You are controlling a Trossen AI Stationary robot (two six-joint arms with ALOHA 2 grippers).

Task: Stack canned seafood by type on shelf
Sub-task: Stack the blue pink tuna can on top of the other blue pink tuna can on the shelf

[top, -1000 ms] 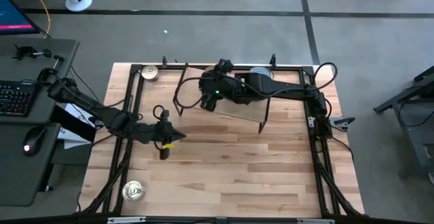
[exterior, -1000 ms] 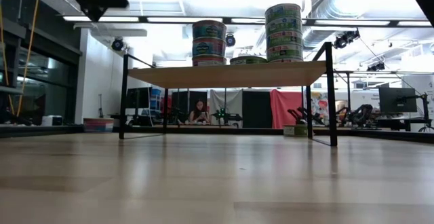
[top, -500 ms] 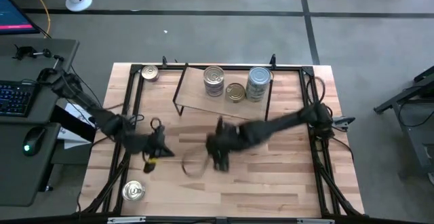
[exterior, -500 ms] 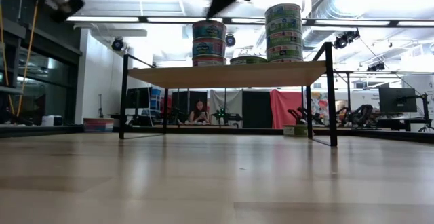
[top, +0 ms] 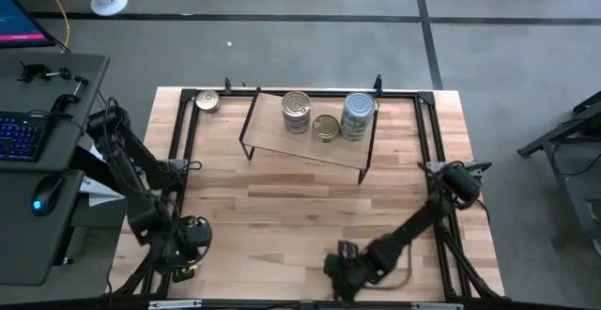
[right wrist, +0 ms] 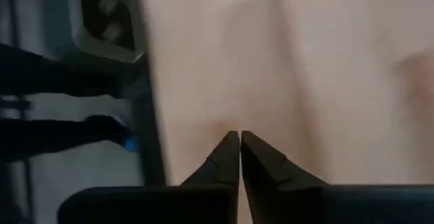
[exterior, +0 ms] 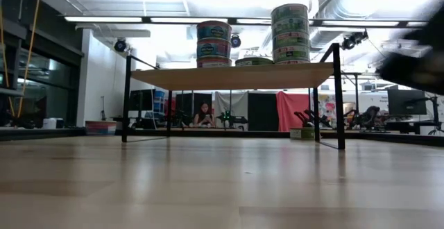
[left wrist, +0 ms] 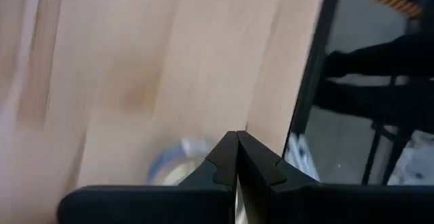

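The shelf (top: 310,139) stands at the table's far middle on black wire legs. It carries two stacks of canned seafood (top: 297,111) (top: 358,115) with one gold tin (top: 326,127) between them; the low view shows the same stacks (exterior: 214,44) (exterior: 290,33). One more tin (top: 208,100) lies on the table at the far left. My left gripper (top: 185,246) is shut at the near left corner, with a blurred pale tin (left wrist: 178,164) right behind its fingertips. My right gripper (top: 340,271) is shut at the near edge, over bare wood.
A black metal frame (top: 184,150) runs round the tabletop. A desk with a keyboard (top: 21,133) stands beyond the left edge. Bare wood (top: 300,207) lies between the shelf and both grippers. People and equipment show far off in the room behind (exterior: 205,114).
My right gripper has left the shelf's left stack and swung across the table's middle to its near edge. My left gripper has gone from the left middle toward the near left corner, over the tin that lay there. The tins on the shelf have stayed put.
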